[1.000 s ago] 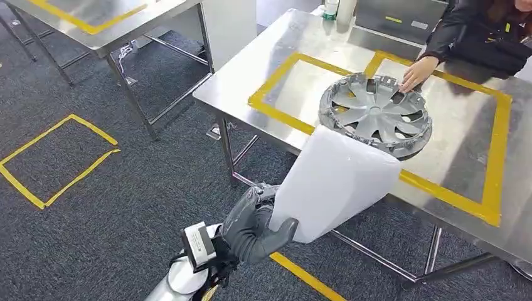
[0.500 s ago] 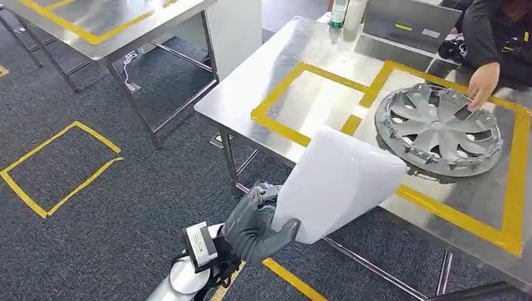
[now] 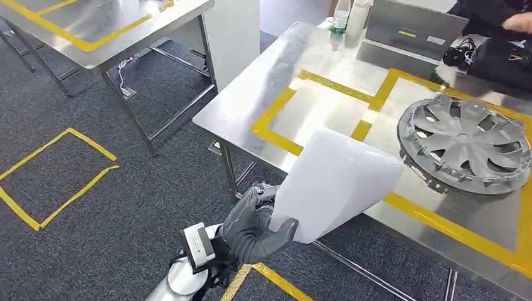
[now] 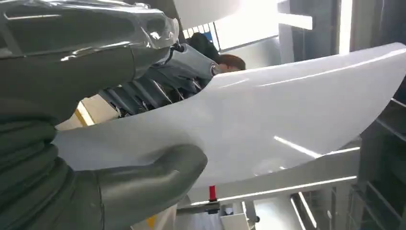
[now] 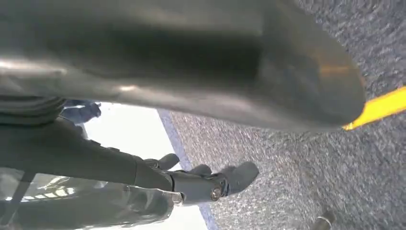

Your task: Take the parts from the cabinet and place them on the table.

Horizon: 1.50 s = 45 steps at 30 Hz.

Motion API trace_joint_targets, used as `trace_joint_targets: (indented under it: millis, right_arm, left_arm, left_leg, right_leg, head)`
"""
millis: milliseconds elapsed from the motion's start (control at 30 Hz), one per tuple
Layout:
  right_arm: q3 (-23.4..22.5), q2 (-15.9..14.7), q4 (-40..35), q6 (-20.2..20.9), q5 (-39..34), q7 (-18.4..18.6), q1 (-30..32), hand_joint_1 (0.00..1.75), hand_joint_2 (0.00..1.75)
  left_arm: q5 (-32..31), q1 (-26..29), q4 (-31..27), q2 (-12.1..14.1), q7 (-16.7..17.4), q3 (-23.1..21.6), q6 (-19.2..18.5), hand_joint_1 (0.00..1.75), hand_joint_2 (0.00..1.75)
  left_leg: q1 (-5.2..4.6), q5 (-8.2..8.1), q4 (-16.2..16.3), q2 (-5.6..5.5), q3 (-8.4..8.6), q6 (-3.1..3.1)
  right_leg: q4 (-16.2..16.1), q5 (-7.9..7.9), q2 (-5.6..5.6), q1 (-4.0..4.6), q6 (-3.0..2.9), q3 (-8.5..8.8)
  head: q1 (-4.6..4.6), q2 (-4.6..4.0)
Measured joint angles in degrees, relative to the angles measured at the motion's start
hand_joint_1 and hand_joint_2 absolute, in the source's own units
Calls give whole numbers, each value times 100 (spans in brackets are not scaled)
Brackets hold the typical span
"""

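Dark grey carpet (image 3: 125, 207) marked with yellow tape spreads under two steel tables in our head view. We take the nearer steel table (image 3: 301, 59) as our landmark. On it we count two yellow-taped squares side by side, and one grey hubcap (image 3: 465, 143) lying flat in the square farther from the table's near corner. At the table's far edge stand two bottles (image 3: 339, 15) and one grey box (image 3: 411, 28), with a person's dark sleeve (image 3: 495, 53) beside the box. A second table (image 3: 106, 22) stands well apart across the carpet.

Our left hand (image 3: 251, 229) holds one white curved panel (image 3: 332, 182) just in front of the table's near edge; the panel's upper part overlaps the edge and hides a strip of the tape.

From the left wrist view, we see the left hand (image 4: 72, 143) again, its thick thumb (image 4: 148, 172) pressed on one face of the white panel (image 4: 287, 120) and the darker fingers (image 4: 153, 91) on the other face, so the part is clamped between them. Beyond the panel lie bright, blurred shapes we cannot make out.

From the right wrist view, our right hand (image 5: 191, 120) hangs over the carpet (image 5: 335, 163) and one yellow tape strip (image 5: 380, 108), nothing in it; the dark fingers (image 5: 210, 179) lie loosely curled and slightly apart.
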Motion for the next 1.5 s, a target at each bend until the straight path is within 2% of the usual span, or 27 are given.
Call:
trace_joint_targets:
  millis: [67, 167, 200, 233, 333, 367, 400, 433, 500, 567, 600, 667, 700, 733, 767, 833, 867, 900, 967, 1067, 1167, 1200, 1267, 1300, 1333, 1367, 1500]
  right_arm:
    - [2, 0, 0, 2, 0, 0, -13, 0, 0]
    - [0, -18, 0, 2, 2, 0, -10, 0, 0]
    - [-2, -17, 0, 4, 2, 0, 3, 0, 0]
    - [-4, -15, 0, 7, 0, 11, 15, 0, 0]
    - [-7, -15, 0, 7, 0, 11, 24, 0, 0]
    - [-7, -22, 2, 7, 2, 15, 33, 0, 0]
    - [-7, -15, 4, 9, 7, 15, 21, 0, 0]
    - [-7, -24, 2, 9, 6, 17, 30, 0, 0]
    - [-11, -35, 2, 26, 4, 31, 21, 0, 0]
    - [-17, -42, -7, 57, -18, 37, 10, 0, 0]
    - [-20, -46, -7, 61, -22, 37, -1, 0, 0]
    - [-26, -42, -7, 85, -42, 37, -7, 0, 0]
    - [-33, -42, -7, 96, -55, 37, -7, 0, 0]
    - [-48, -39, -7, 96, -70, 35, -5, 0, 0]
    - [-61, -39, -7, 98, -83, 35, -5, 0, 0]
    - [-77, -39, -7, 98, -87, 31, -13, 0, 0]
    - [-83, -39, -7, 98, -87, 31, -17, 0, 0]
    - [-94, -41, -7, 98, -87, 28, -23, 0, 0]
    - [-105, -35, -4, 98, -87, 24, -8, 0, 0]
    - [-135, -31, -7, 98, -87, 15, -12, 0, 0]
    - [-149, -39, -7, 96, -87, 7, -13, 0, 0]
    - [-153, -39, -7, 96, -87, 7, 0, 0, 0]
    - [-157, -39, -7, 94, -85, 4, 22, 0, 0]
    - [-157, -42, -7, 92, -85, 4, 21, 0, 0]
    - [-157, -46, -9, 90, -85, 4, 16, 0, 0]
    - [-157, -48, -9, 90, -85, 0, 1, 0, 0]
    - [-160, -50, -9, 85, -85, -2, -23, 0, 0]
  left_arm:
    - [2, -11, -2, -15, 0, 2, 0, 175, 175]
    - [2, 9, -2, -24, 0, 2, -2, 175, 175]
    - [2, 15, -2, -24, 0, 2, -4, 175, 175]
    - [2, 17, -2, -24, 2, 2, -4, 175, 175]
    - [2, 16, -4, -26, 2, 2, -15, 175, 175]
    - [2, 18, 0, -17, 7, 2, -18, 175, 175]
    - [2, 17, 0, -11, 13, 0, -20, 175, 175]
    - [0, 20, -4, -15, 24, 2, -20, 175, 175]
    - [0, 17, -26, -21, 24, 0, -24, 175, 175]
    - [-9, 5, -52, -17, 15, 0, -63, 175, 175]
    - [-11, 7, -52, -13, 11, -2, -72, 175, 175]
    - [-18, 31, -50, 15, 11, -2, -74, 175, 175]
    - [-17, 35, -50, 26, 11, -2, -74, 175, 175]
    - [-17, 36, -50, 37, 11, -4, -74, 175, 175]
    - [-20, 37, -50, 39, 11, -4, -74, 175, 175]
    - [-20, 33, -52, 39, 11, -6, -74, 175, 175]
    - [-20, 34, -50, 46, 11, -7, -72, 175, 175]
    - [-20, 31, -50, 53, 11, -11, -72, 175, 175]
    - [-28, 38, -52, 53, 11, -15, -72, 175, 175]
    - [-28, 29, -63, 27, 5, -24, -72, 175, 175]
    - [-33, 47, -63, 33, 0, -26, -72, 175, 175]
    - [-33, 61, -63, 39, 0, -28, -74, 175, 175]
    - [-33, 69, -61, 39, -2, -28, -76, 175, 175]
    - [-33, 69, -61, 37, -4, -28, -76, 175, 175]
    - [-33, 69, -61, 37, -15, -28, -77, 175, 175]
    - [-35, 69, -61, 37, -20, -28, -79, 175, 175]
    - [-37, 68, -61, 37, -31, -31, -79, 175, 175]
  left_leg:
    - [11, -71, -63, 31, 171, 70]
    - [-17, -208, -62, 10, 268, 125]
    - [-25, -260, -61, -14, 324, 123]
    - [-28, -316, -60, -26, 397, 120]
    - [-31, -533, -64, -35, 686, 83]
    - [-34, -587, -56, -33, 776, 51]
    - [-29, -622, -68, -44, 739, 1]
    - [-17, -660, -83, -46, 739, -51]
    - [-21, -606, -7, -39, 792, -90]
    - [-20, -532, 505, -10, 479, -155]
    - [9, -610, 881, -10, 220, -191]
    - [54, -1008, 1500, -8, -293, -251]
    - [71, -1083, 1620, -7, -468, -272]
    - [84, -960, 1531, -6, -533, -274]
    - [87, -685, 1223, -6, -467, -274]
    - [87, -7, 252, -13, -113, -264]
    - [85, 63, -3, -63, -5, -257]
    - [49, -212, -13, -79, -27, -240]
    - [41, -35, 8, -70, 20, -150]
    - [86, 8, -67, 24, 101, -40]
    - [58, -20, -63, 102, 103, 17]
    - [43, -30, -62, 132, 106, 32]
    - [30, -48, -61, 173, 125, 33]
    - [27, -63, -61, 205, 145, 27]
    - [24, -82, -59, 238, 173, 12]
    - [8, -102, -58, 274, 200, -12]
    - [-4, -140, -84, 419, 248, -126]
  right_leg:
    - [442, -121, -4, -3, 18, -194]
    - [1560, -614, -4, -4, 75, -977]
    - [1705, -615, -4, -4, 81, -1163]
    - [1570, -474, -4, -3, 66, -1191]
    - [256, 453, -5, 1, -12, -832]
    - [195, 483, -10, 22, -23, -864]
    - [133, 355, -30, 66, -52, -813]
    - [126, 509, -34, 86, -110, -782]
    - [93, 480, -32, 79, -177, -697]
    - [-27, 469, -39, 23, -204, -574]
    - [-52, 453, -38, 16, -225, -536]
    - [-57, 391, -32, 5, -237, -490]
    - [-57, 361, -26, 0, -235, -461]
    - [-57, 333, -14, -8, -225, -425]
    - [-57, 305, 4, -19, -212, -382]
    - [-60, 254, 48, -42, -166, -295]
    - [-64, 237, 60, -46, -140, -280]
    - [-54, 231, 95, -32, -112, -301]
    - [-63, 192, 106, -41, -26, -329]
    - [96, 57, 48, -41, 43, -343]
    - [1326, -532, 29, -31, 64, -974]
    - [1696, -602, 28, -30, 65, -1179]
    - [1480, -356, 20, -30, 38, -1129]
    - [999, -92, -7, -29, 16, -913]
    - [457, 159, -106, -19, -9, -648]
    - [-10, 286, -386, 7, -43, -428]
    - [-37, 285, -203, 60, -102, -464]
  head:
    - [4, 0]
    - [15, 0]
    - [13, 0]
    - [11, 0]
    - [17, 0]
    - [-7, 0]
    - [-4, 0]
    - [-2, 0]
    - [9, 0]
    - [-35, 0]
    - [-28, 0]
    - [-33, 0]
    - [-35, 0]
    - [-31, 0]
    - [-31, 0]
    - [-33, 0]
    - [-31, 0]
    - [-28, 0]
    - [-35, 0]
    - [-9, 0]
    - [-9, 0]
    - [-2, 0]
    - [-2, 0]
    - [-7, 0]
    - [-4, 0]
    - [0, 0]
    - [-17, 0]
